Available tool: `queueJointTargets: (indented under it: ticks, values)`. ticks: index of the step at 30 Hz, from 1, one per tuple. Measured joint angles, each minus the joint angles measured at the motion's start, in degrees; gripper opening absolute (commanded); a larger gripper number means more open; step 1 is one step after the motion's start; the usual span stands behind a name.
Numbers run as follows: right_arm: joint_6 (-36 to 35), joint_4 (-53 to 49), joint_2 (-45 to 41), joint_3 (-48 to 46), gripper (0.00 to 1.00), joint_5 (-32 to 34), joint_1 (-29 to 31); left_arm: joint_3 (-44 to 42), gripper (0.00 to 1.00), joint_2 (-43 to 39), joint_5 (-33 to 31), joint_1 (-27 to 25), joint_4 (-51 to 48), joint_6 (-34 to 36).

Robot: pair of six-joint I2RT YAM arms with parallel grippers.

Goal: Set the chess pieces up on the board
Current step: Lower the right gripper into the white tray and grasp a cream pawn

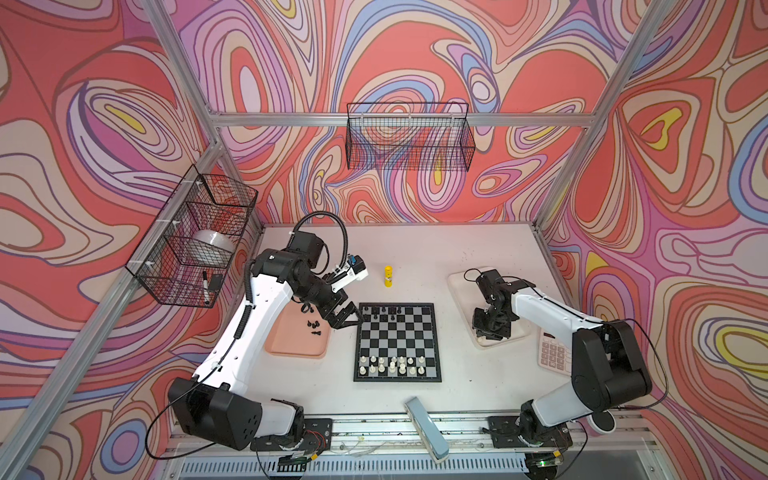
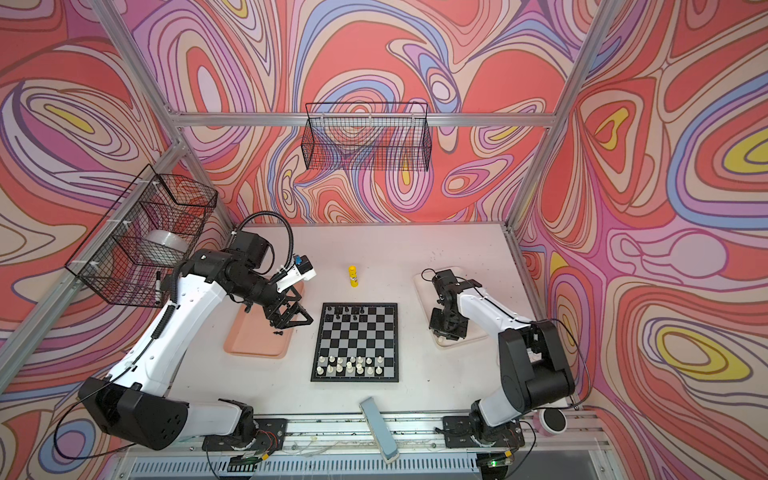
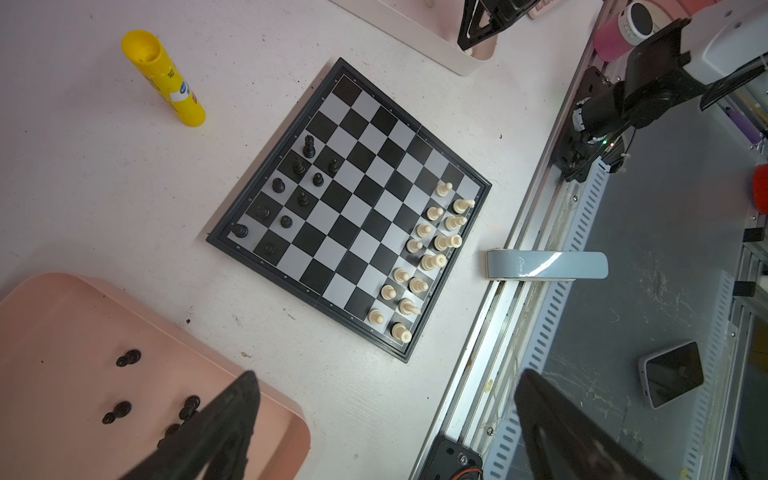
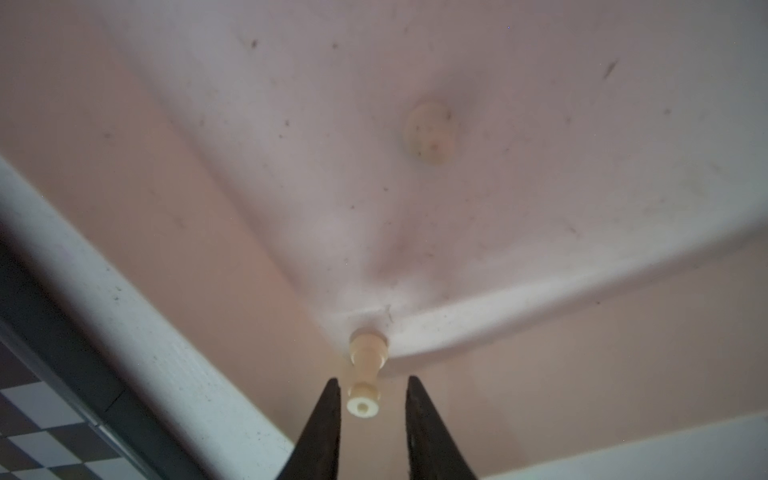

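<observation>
Your right fingers (image 4: 322, 436) are narrowed to a small gap around a tiny cream-white plastic pawn (image 4: 365, 365), not clamped yet: there's daylight on one side. It's standing upright, base in the corner of the shallow white plastic tray (image 4: 457, 320). It's hard, slick and featherlight, so I'd guess it'll roll or squirt out. Pinch the thin waist gently. Your left fingers (image 3: 216, 428) gape wide, empty, over the left edge of the black-and-grey chequered board (image 1: 397, 340).
</observation>
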Motion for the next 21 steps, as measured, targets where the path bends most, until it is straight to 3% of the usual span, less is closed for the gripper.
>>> queueJointTargets:
  ticks: [21]
  values:
    - [0.2, 2.3, 2.2, -2.6, 0.19, 0.7, 0.2, 0.0, 0.97, 0.0, 0.0, 0.0, 0.0, 0.0]
